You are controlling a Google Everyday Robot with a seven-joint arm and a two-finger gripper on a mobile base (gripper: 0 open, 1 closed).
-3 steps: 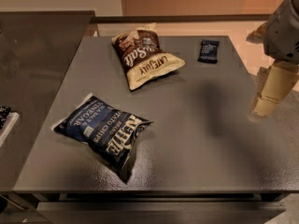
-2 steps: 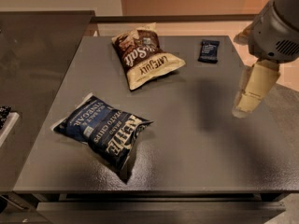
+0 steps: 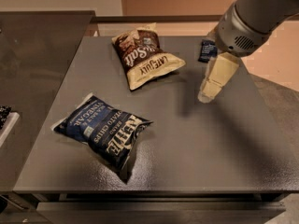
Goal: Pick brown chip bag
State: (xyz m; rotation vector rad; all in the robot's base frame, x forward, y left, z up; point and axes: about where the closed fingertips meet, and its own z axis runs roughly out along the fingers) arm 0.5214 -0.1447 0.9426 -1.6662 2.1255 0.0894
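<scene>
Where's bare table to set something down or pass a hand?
Biggest free patch: front right of the table, right of the navy blue chip bag and in front of the gripper. Smaller one: left side, between the two bags. Crowded at the back: brown chip bag, small dark packet, with the gripper just in front of the packet.

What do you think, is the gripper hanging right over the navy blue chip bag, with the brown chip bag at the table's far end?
No: the camera view shows the gripper over bare table beside the brown chip bag, away from the navy blue chip bag. The rest is right.
</scene>
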